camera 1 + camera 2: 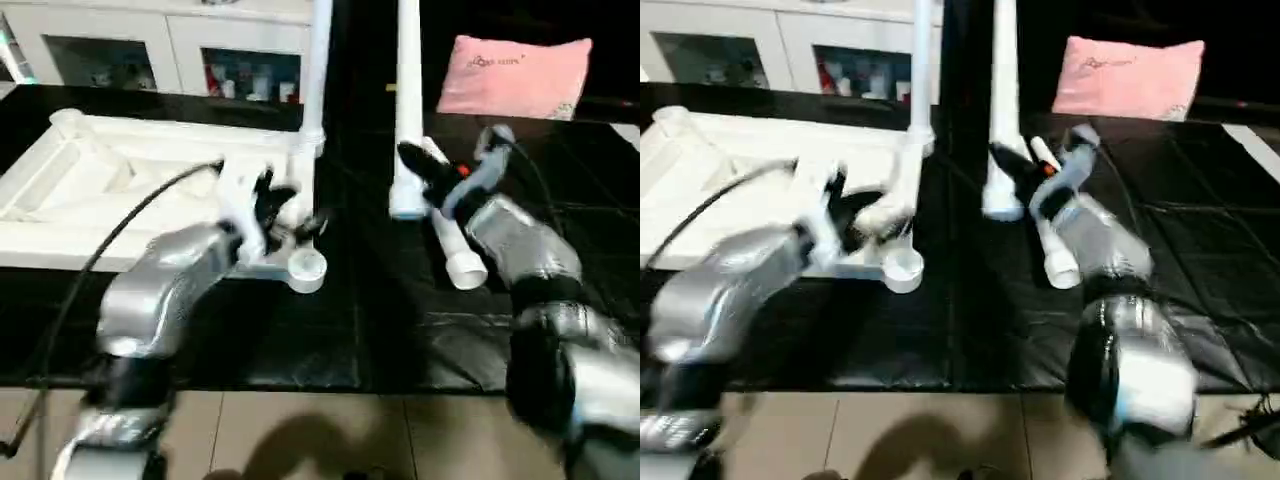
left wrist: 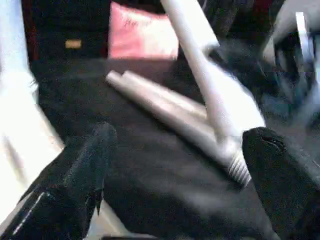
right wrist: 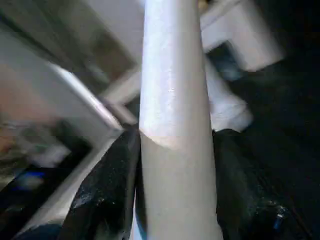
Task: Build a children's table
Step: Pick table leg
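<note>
Nearest, the right pincer (image 3: pixel 172 190) clamps a smooth round white tube leg (image 1: pixel 408 110) upright above the black counter (image 1: pixel 380 300). The left pincer (image 2: pixel 175 170) gapes wide, holding nothing, beside the ribbed white tabletop (image 1: pixel 120 190) lying upside down, one leg (image 1: pixel 316 70) already socketed

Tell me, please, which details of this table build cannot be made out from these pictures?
- Upright leg in the right gripper: its top is cut off by the head views' upper edge.
- Second upright leg: top likewise cut off; its seating in the table top is blurred.
- Left gripper: open, but the head views blur it.
- Cabinet contents: too small.
</note>
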Motion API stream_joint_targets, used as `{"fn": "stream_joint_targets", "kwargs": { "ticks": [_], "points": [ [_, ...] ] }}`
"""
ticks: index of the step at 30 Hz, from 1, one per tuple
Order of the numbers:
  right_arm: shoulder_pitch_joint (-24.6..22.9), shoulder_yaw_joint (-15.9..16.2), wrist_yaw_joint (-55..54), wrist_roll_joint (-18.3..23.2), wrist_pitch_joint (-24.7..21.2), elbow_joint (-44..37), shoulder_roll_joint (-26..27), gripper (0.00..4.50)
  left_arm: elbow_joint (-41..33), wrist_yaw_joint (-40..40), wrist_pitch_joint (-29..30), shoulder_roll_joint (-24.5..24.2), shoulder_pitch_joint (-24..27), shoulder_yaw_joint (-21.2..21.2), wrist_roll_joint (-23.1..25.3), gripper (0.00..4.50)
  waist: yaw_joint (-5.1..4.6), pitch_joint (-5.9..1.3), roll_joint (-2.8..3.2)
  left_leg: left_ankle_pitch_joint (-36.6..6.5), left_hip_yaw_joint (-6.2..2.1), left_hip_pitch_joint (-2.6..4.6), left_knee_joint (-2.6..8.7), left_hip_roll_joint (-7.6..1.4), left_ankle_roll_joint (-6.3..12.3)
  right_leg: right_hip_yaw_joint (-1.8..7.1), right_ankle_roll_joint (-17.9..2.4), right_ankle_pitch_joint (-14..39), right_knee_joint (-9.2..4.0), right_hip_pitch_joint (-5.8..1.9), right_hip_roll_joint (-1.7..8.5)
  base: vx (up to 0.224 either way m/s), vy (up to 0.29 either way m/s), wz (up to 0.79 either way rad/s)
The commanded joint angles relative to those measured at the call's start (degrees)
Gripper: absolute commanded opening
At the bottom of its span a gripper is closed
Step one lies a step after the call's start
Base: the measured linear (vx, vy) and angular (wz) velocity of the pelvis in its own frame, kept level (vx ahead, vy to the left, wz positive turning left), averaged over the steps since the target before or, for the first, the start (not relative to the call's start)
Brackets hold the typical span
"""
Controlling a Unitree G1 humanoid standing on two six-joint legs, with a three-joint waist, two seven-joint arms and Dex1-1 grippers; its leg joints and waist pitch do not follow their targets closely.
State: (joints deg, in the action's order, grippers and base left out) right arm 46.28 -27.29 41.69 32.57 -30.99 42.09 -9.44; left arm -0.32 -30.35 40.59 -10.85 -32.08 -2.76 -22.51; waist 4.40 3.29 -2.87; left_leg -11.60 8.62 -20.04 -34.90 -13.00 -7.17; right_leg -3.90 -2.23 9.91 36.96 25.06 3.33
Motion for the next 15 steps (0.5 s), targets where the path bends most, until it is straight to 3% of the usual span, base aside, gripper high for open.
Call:
{"fn": "stream_joint_targets", "kwargs": {
  "ticks": [1, 5, 6, 7, 8, 9, 15],
  "points": [
    [-2.15, -0.25, 3.56, 6.24, -4.74, -8.96, 0.39, 1.84, 2.53, 1.96, 0.55, 2.27, -2.68, -3.54, -4.15, 4.50, 0.25, -4.71, 0.82, -3.67, 1.25, -0.62, 3.23, 1.03, 3.71, 2.28, -13.35, 1.73, -4.05, -5.51, 2.67, 0.000, 0.000, 0.00],
    [-5.54, 2.26, 6.93, 9.81, -8.58, -15.69, 1.02, 1.84, 5.35, 2.67, 1.15, 4.89, -5.96, -6.71, -7.46, 4.50, 0.54, -4.40, 0.63, -5.10, 1.33, -0.65, 3.27, 1.25, 2.85, 2.15, -9.92, 10.24, -5.25, -5.37, 2.67, 0.000, 0.000, 0.00],
    [-7.85, 4.62, 9.41, 10.88, -11.19, -19.83, 1.33, 1.84, 7.26, 2.96, 1.70, 6.80, -8.46, -8.73, -9.92, 4.50, 0.46, -4.32, -0.04, -4.82, 1.35, -0.84, 3.32, 1.30, 2.83, 2.04, -8.97, 12.12, -5.40, -5.37, 2.63, 0.000, 0.000, 0.00],
    [-8.87, 5.34, 10.12, 11.55, -12.64, -21.81, 1.56, 1.84, 7.89, 3.24, 2.11, 7.64, -9.44, -9.55, -11.15, 4.50, 0.86, -4.34, 0.35, -4.68, 1.34, -0.52, 3.30, 1.19, 2.82, 2.10, -8.19, 13.11, -5.52, -5.14, 2.72, 0.000, 0.000, 0.00],
    [-8.87, 5.34, 10.12, 11.55, -12.64, -21.81, 1.56, 1.84, 7.89, 3.24, 2.11, 7.64, -9.44, -9.55, -11.15, 4.50, 0.86, -4.34, 0.35, -4.68, 1.34, -0.52, 3.30, 1.19, 2.82, 2.10, -8.19, 13.11, -5.52, -5.14, 2.72, 0.000, 0.000, 0.00],
    [-10.66, 6.79, 10.72, 13.24, -15.64, -25.53, 2.14, 1.84, 9.20, 3.82, 2.77, 9.24, -11.35, -11.09, -13.68, 4.50, 1.04, -4.28, -0.03, -3.97, 1.32, -0.66, 3.36, 1.28, 2.85, 2.05, -7.39, 13.92, -5.59, -5.11, 2.63, 0.000, 0.000, 0.00],
    [-12.35, 10.19, 11.11, 14.59, -18.61, -28.52, 2.89, 1.84, 9.76, 4.51, 5.34, 11.98, -13.61, -13.96, -19.83, 4.50, 1.14, -4.49, -0.25, -2.30, 1.19, -0.89, 3.48, 0.87, 2.48, 1.98, -8.15, 11.48, -5.30, -5.04, 2.96, 0.000, 0.000, 0.00]
  ]
}}
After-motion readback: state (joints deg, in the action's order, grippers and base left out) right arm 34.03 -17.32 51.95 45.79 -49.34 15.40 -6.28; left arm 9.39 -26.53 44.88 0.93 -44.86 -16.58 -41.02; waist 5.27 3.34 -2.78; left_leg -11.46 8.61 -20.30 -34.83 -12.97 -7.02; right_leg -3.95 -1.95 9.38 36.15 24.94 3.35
